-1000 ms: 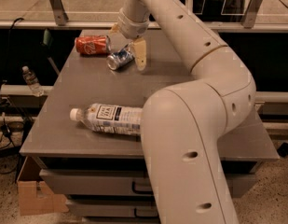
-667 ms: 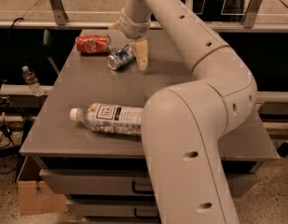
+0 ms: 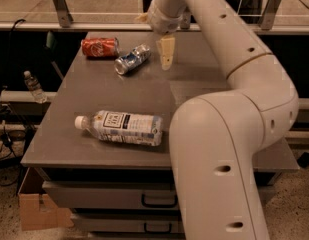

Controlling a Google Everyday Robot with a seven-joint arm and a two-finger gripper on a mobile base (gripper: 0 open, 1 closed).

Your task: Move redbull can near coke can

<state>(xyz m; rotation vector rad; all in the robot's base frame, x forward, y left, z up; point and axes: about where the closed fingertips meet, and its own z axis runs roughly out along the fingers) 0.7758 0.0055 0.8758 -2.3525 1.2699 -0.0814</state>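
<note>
Versus a second ago: seeing gripper (image 3: 155,41) lifted off the redbull can (image 3: 132,60) and shifted right, no longer straddling it. Pincer fingers (image 3: 166,53) spread apart, nothing between. Hangs over the far part of the table (image 3: 94,134), just right of the can, one finger pointing down at the tabletop.

Arm (image 3: 229,44): comes in from lower right with the bulky link up front, bends at the elbow on the right, then reaches back and left to the wrist at the far edge.

Redbull can: lies on its side, free. Long axis diagonal, silver end toward near-left, other end toward far-right by the finger. Sits just beside the coke can (image 3: 100,47), right of it and slightly nearer. Touching or not: cannot tell.

Coke can also on its side, axis roughly left-right along the far edge. Water bottle (image 3: 121,128) lying nearer the front, cap pointing left.
</note>
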